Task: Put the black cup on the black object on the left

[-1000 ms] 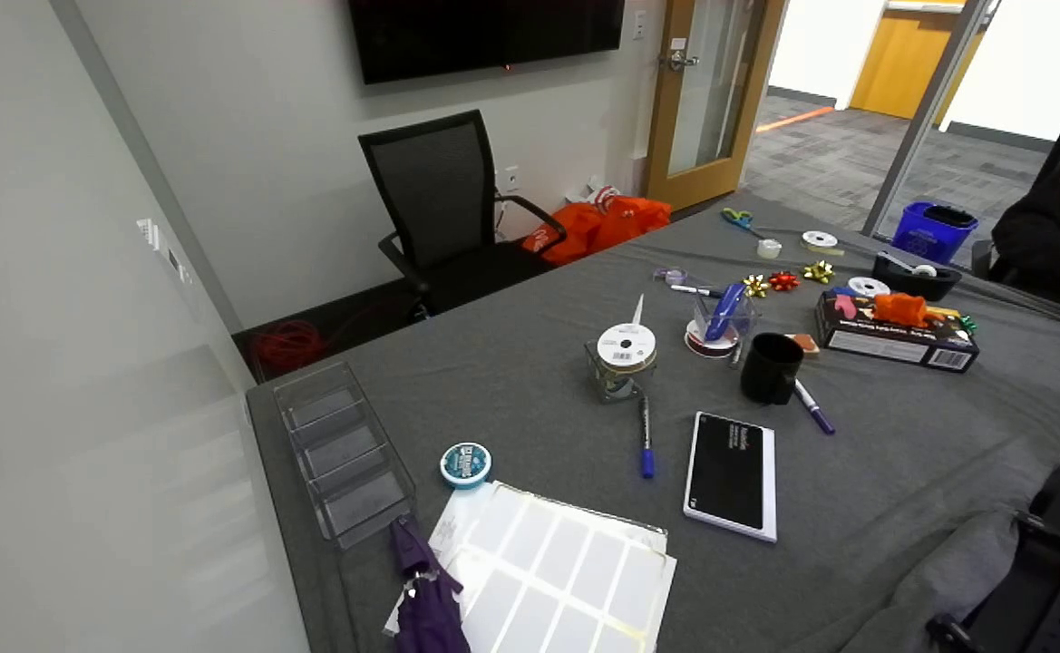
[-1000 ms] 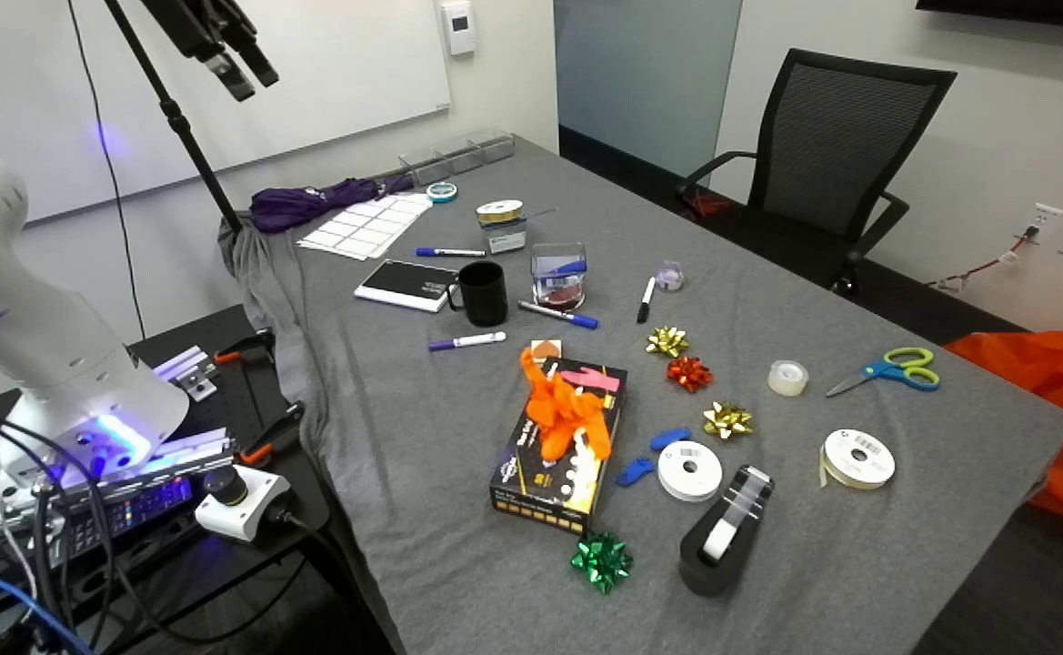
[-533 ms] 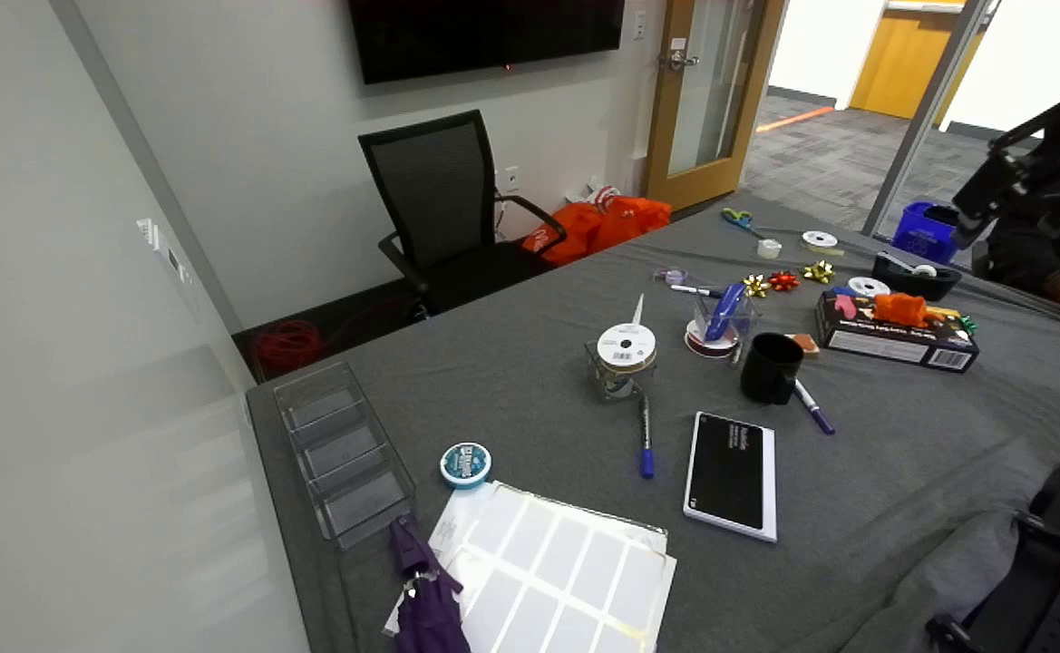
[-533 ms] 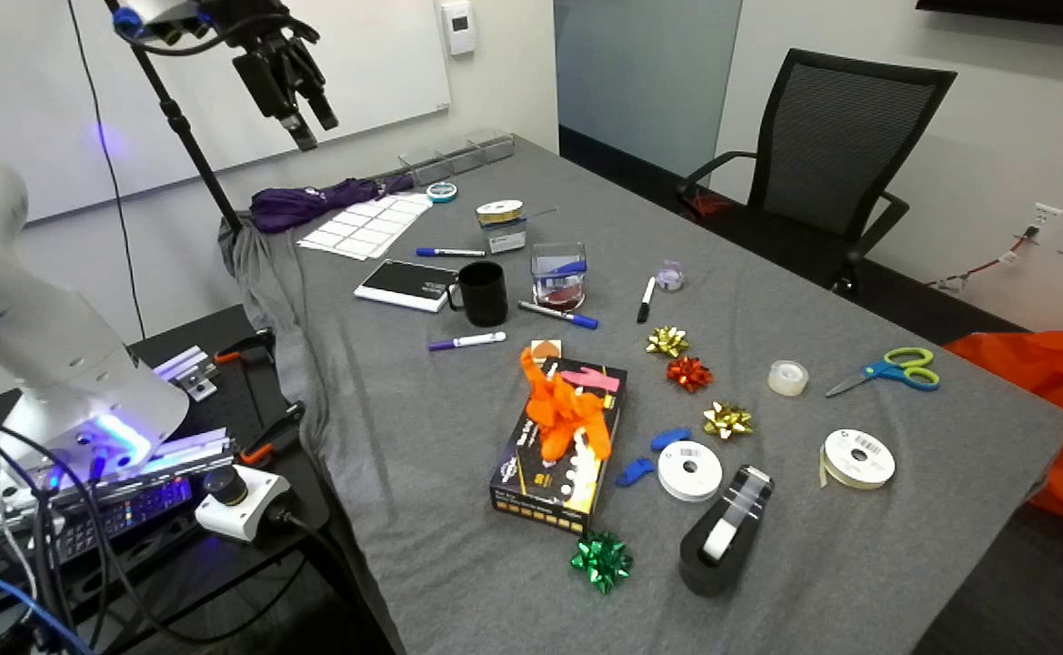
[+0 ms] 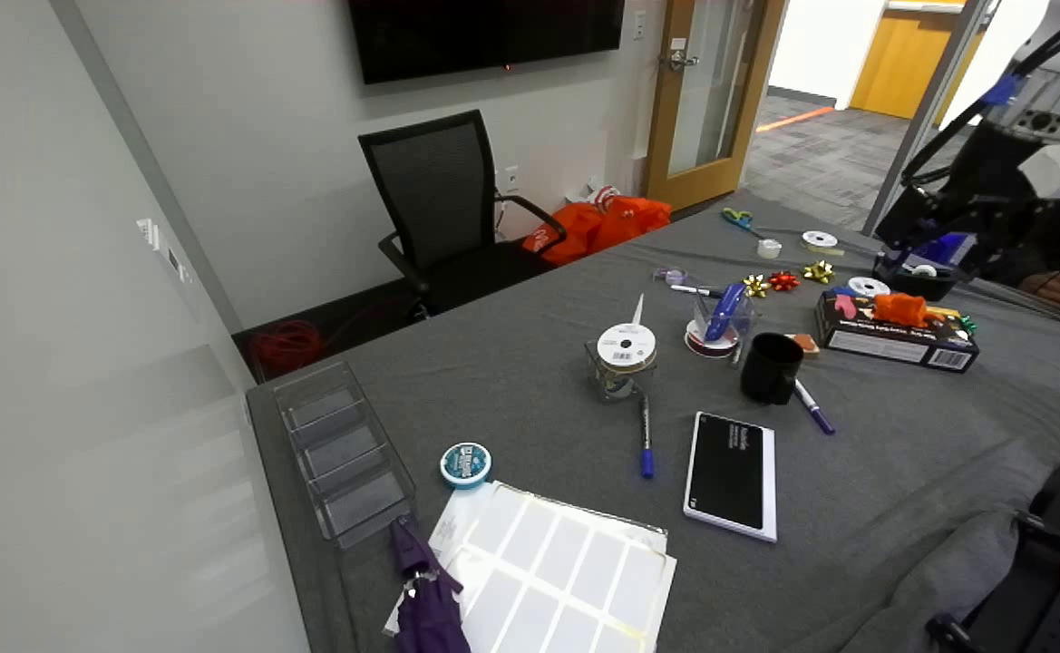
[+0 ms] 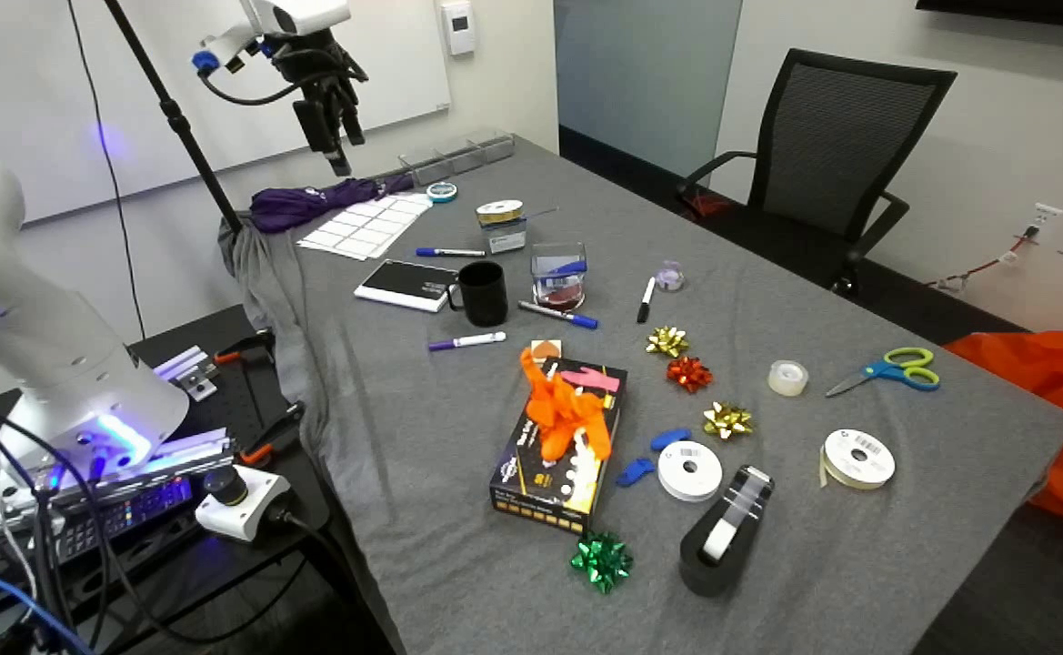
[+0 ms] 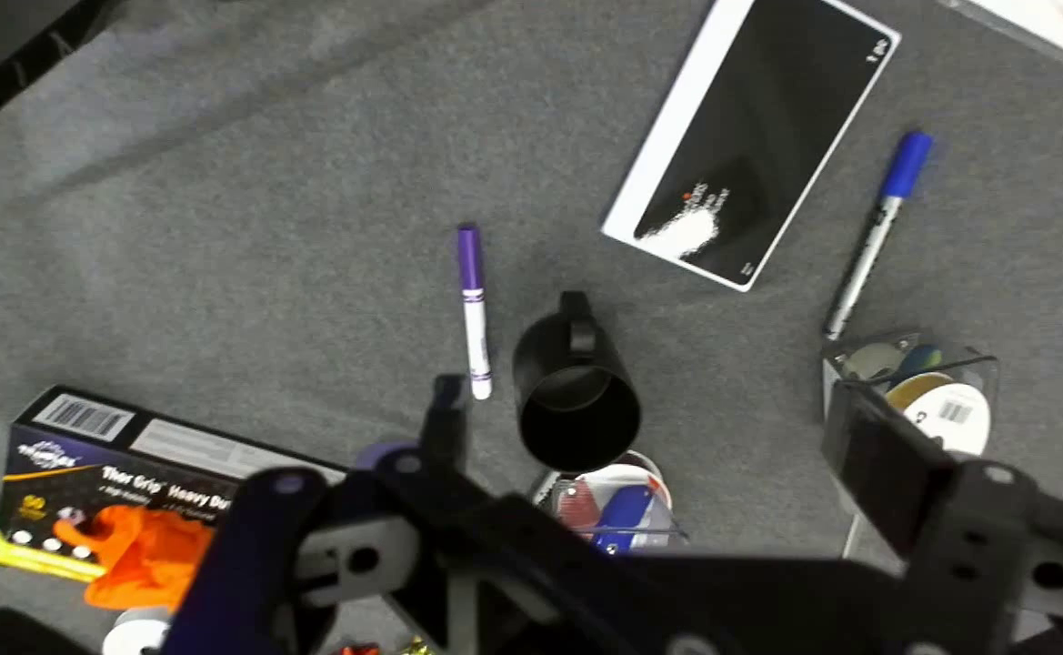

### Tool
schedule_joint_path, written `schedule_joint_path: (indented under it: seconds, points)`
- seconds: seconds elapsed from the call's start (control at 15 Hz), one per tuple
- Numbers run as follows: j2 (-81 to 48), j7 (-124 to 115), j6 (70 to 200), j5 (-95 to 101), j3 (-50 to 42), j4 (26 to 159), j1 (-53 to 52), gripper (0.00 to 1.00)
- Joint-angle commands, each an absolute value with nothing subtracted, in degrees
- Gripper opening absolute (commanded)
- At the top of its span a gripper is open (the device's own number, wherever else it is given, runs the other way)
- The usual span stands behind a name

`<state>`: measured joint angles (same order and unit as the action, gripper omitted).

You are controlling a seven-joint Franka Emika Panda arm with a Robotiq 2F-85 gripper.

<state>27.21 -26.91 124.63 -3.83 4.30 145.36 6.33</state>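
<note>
The black cup [image 5: 771, 372] stands upright on the grey cloth in both exterior views [image 6: 484, 297], its handle toward the black object. The black object [image 5: 726, 472] is a flat black slab with a white border, lying beside the cup; it also shows in an exterior view [image 6: 406, 284]. My gripper [image 6: 347, 155] is open and empty, high above the table. In the wrist view, the cup [image 7: 560, 364] shows between the spread fingers of the gripper [image 7: 654, 423], nearer the left finger and well below. The slab [image 7: 763, 136] lies above the cup in that view.
Close to the cup are a purple marker [image 7: 474, 309] and a clear box with a blue item [image 6: 558, 277]. A clear box under a ribbon roll [image 5: 627, 346], a blue-capped marker [image 5: 646, 440], a glove box [image 6: 558, 446] and white label sheets [image 5: 557, 571] are around.
My gripper has come down and moved right, over the table, in an exterior view. It has entered at the upper right in an exterior view. The cup and slab have not moved.
</note>
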Motion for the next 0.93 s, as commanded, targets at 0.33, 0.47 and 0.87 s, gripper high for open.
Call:
schedule_joint_path:
  seconds: [0.33, 0.47, 0.87]
  points:
    - [23.0, -26.6, 126.7, -6.2, 3.7, 142.8, 5.0, 1.00]
    - [23.0, -26.6, 126.7, -6.2, 3.7, 142.7, 5.0, 1.00]
    - [16.7, -26.3, 138.6, -3.4, 3.4, 143.5, 6.3, 1.00]
